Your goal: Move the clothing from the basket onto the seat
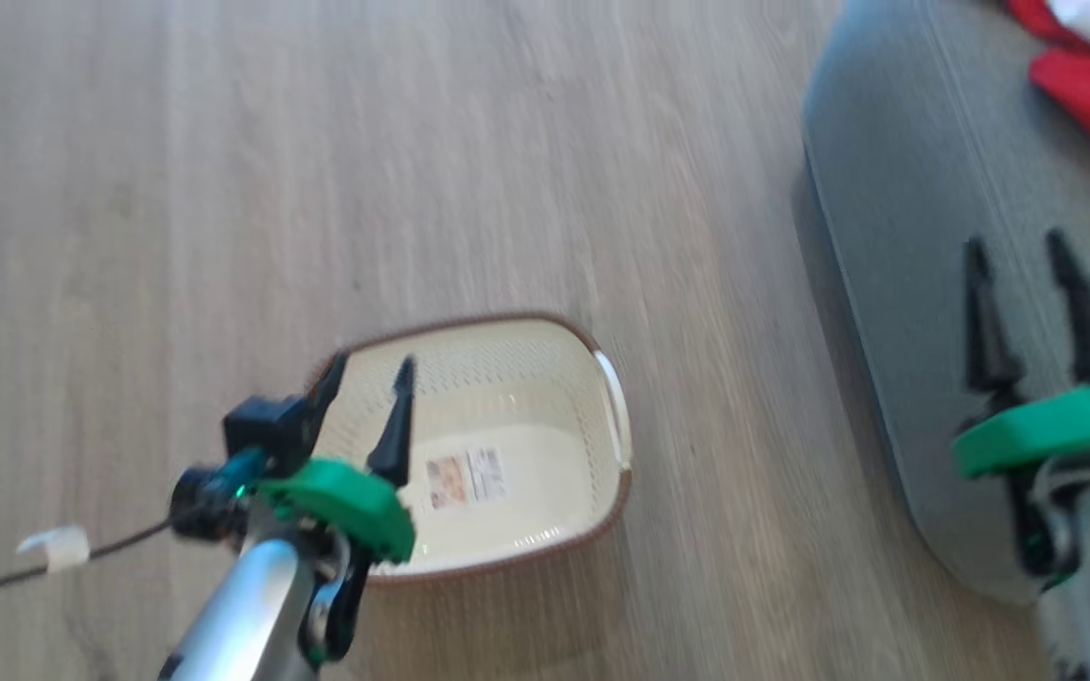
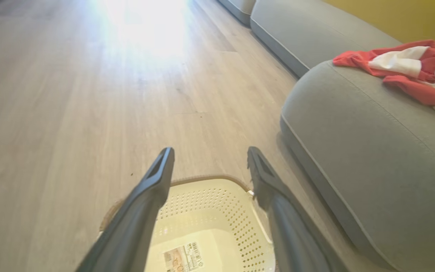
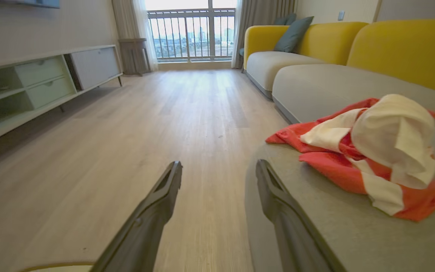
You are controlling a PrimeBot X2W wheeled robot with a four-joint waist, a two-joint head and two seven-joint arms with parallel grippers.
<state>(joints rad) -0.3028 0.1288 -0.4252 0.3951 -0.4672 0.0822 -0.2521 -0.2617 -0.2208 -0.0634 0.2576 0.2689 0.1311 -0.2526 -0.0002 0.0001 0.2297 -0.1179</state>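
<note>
One basket (image 1: 517,374) stands on the wood floor (image 1: 223,189), its bare bottom bearing one label sticker (image 1: 466,476) (a barcode shows, but the print is too blurred to read). One heap of red-and-white clothing (image 3: 372,158) lies on the grey seat (image 1: 923,236). It may be more than one garment, since the folds hide that. There are two grippers. The left gripper (image 1: 372,364) hovers over the basket, fingers apart and empty. The right gripper (image 1: 1018,243) hangs above the seat, apart from the clothing, fingers likewise spread, gripping nothing.

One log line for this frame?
clothing: on seat | basket: empty, on floor | left claw: open, over basket | right claw: open, empty, at seat edge
</note>
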